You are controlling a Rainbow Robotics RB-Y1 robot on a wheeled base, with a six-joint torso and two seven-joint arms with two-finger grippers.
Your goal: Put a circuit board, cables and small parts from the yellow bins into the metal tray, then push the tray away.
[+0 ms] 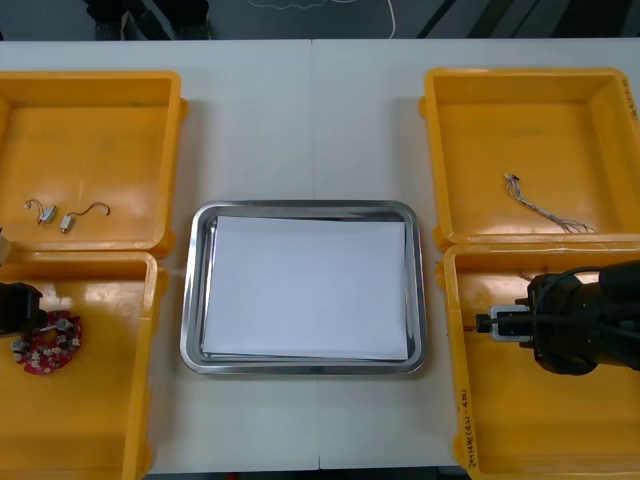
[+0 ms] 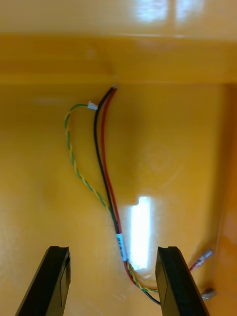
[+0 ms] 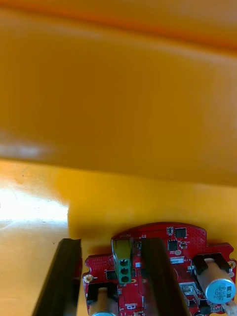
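- R pincer (image 2: 113,252): released, fingers wide, low in near right bin (image 1: 458,400).
- Its target, black-and-red cable (image 2: 101,163), lies straight ahead, long axis along the fingers, tail end passing between them; yellow-green twisted cable (image 2: 74,163) runs alongside.
- L pincer (image 3: 109,244): closing, straddling green block (image 3: 123,259) on red circuit board (image 3: 170,247) in near left bin (image 1: 100,420).
- Tray (image 1: 195,300) sits between both arms, white inside.
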